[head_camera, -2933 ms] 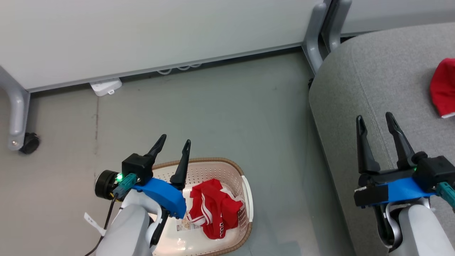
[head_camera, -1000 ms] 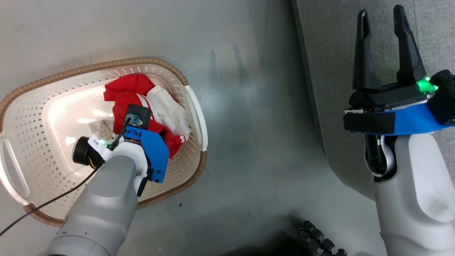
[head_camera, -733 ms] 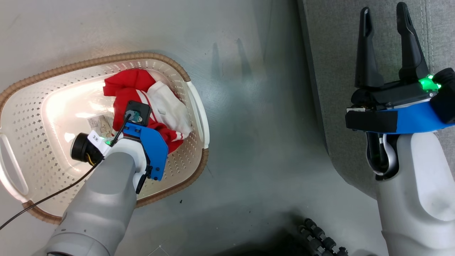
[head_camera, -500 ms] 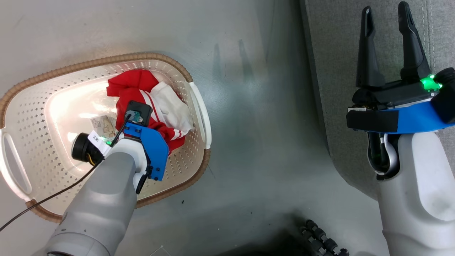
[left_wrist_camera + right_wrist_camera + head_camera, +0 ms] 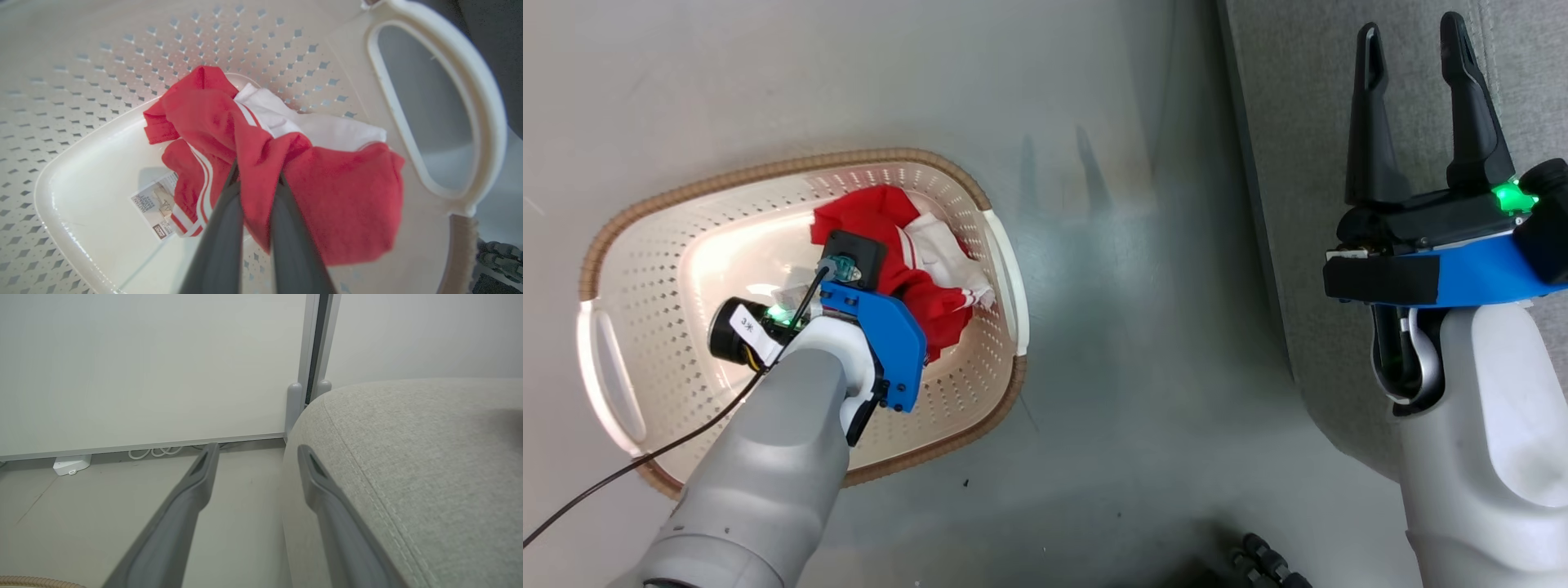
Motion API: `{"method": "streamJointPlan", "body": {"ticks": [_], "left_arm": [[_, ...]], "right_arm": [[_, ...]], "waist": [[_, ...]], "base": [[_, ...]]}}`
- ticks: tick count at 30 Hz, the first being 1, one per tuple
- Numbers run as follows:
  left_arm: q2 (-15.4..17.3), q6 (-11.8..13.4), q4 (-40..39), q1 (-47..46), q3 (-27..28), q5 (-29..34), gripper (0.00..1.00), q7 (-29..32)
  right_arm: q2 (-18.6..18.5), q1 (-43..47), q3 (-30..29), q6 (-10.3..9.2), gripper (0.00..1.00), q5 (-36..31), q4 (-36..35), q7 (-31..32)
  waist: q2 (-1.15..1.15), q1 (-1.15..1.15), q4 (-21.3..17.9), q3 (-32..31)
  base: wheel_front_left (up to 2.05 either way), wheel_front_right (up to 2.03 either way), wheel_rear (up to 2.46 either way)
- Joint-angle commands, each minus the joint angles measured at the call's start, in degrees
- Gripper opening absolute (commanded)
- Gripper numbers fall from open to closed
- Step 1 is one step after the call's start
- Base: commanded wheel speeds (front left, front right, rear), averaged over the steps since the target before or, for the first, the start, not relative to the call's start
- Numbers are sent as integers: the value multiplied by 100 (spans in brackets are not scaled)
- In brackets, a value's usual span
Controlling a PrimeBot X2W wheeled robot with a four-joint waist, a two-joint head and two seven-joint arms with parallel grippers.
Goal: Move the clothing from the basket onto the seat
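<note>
Clothing (image 5: pixel 335 192) now gathered tighter than half second ago; we see left gripper (image 5: pixel 258 175) nearly closed, pinching red fold inside basket (image 5: pixel 122 49); right gripper (image 5: pixel 1411 28) spread wide, empty, over seat (image 5: pixel 1298 122) edge.

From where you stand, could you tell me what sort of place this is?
Probably an indoor test room staged as a laundry corner rather than a home: a smooth grey floor, plain white partition panels on metal legs, and a grey upholstered seat near a laundry basket of red clothing.
</note>
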Motion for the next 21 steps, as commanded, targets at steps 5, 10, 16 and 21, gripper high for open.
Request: {"method": "streamJointPlan", "body": {"ticks": [5, 10, 16, 21], "left_arm": [[8, -136, -368, 273, -180, -249, 0, -222], [6, -175, -733, 487, -387, -493, 0, -410], [5, -156, -1146, 701, -731, -759, 0, -679], [6, -146, -1375, 815, -908, -993, 0, -865]], "right_arm": [[-88, 164, -4, -6, 100, -43, 89, -3], [-178, 290, -40, -6, 100, -54, 170, -2], [-276, 501, -58, -6, 100, -87, 272, -3], [-297, 692, -54, -6, 100, -115, 343, -2]], "waist": [[0, 0, 224, -498], [0, 0, 409, -863], [0, 0, 624, -1369], [0, 0, 745, -1739]], "base": [[0, 0, 0], [0, 0, 0], [0, 0, 0], [0, 0, 0]]}}
